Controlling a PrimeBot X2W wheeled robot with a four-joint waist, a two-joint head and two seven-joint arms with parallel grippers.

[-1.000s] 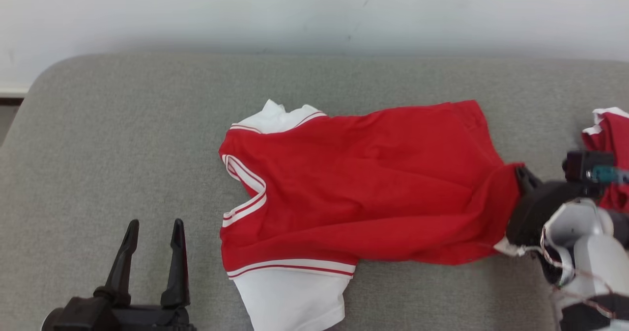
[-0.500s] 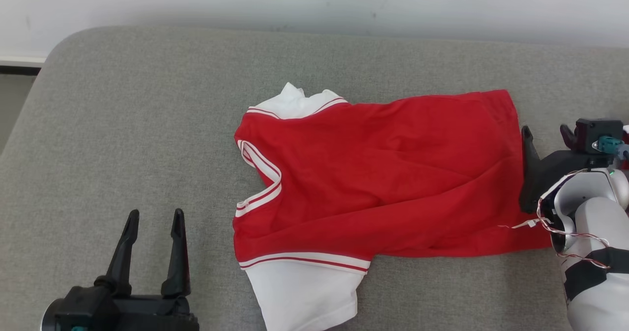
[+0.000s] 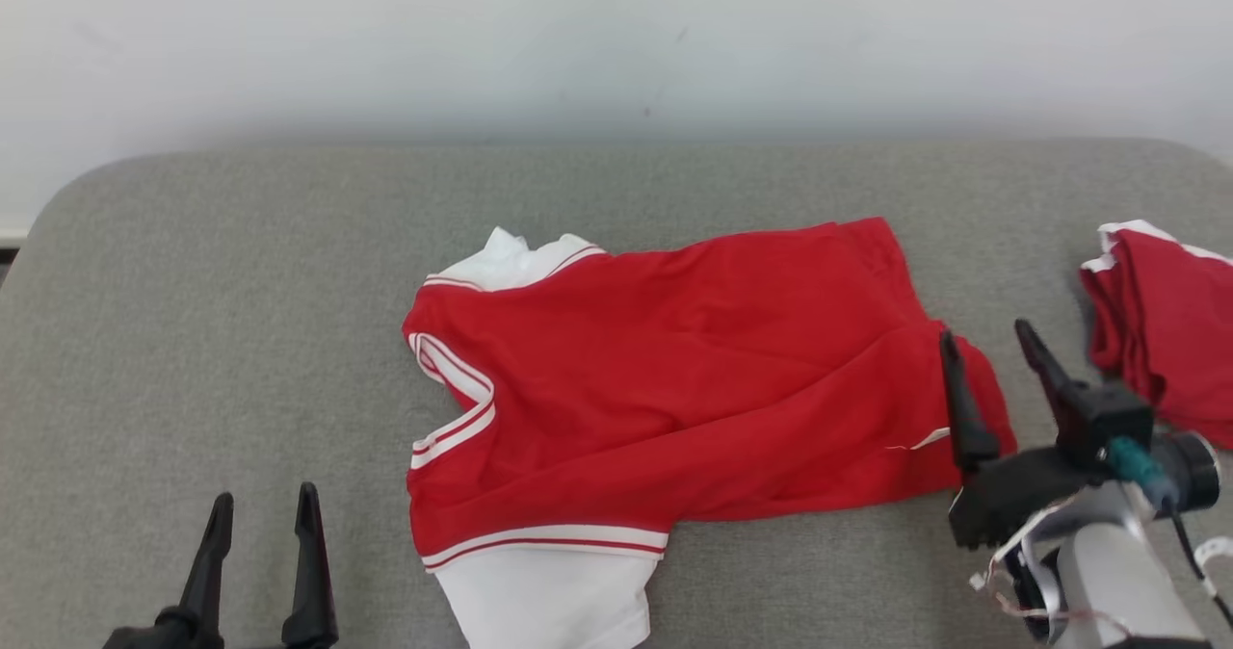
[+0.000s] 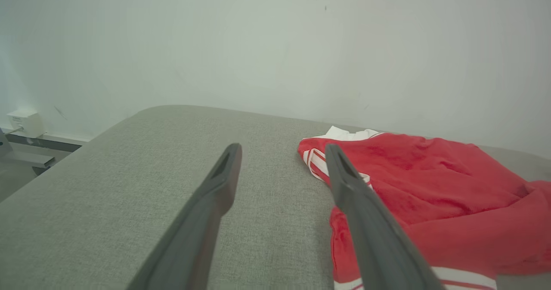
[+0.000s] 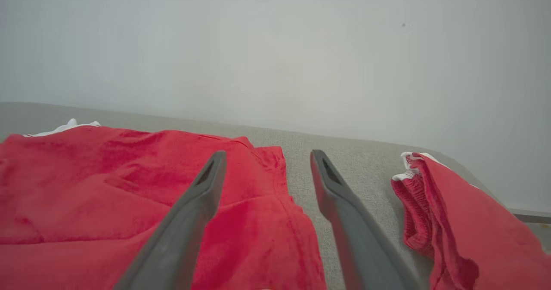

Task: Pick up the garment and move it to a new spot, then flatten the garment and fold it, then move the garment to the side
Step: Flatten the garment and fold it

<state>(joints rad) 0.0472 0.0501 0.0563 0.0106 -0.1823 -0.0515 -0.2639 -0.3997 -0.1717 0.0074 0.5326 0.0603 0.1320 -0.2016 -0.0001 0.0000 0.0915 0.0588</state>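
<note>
A pale wall [image 3: 616, 42] stands beyond both grippers. Before it lies a grey padded surface [image 3: 241, 273] with rounded corners, which bears everything else.

The garment [image 3: 674, 379], red with white striped trim and a white sleeve [image 3: 544, 596], is spread nearly flat, with loose folds. It extends leftward from the right gripper [image 3: 985, 333] and lies to the right of the left gripper [image 3: 266, 495], well apart from it.

A second red garment [image 3: 1166, 341], folded, sits just to the right of the right gripper.

Right gripper: jaws spread wide, nothing between them. Its left finger is seen over the garment's near hem corner, its right finger over bare grey cloth. It is not in contact with the fabric.

Left gripper: jaws spread, empty, over bare surface.
</note>
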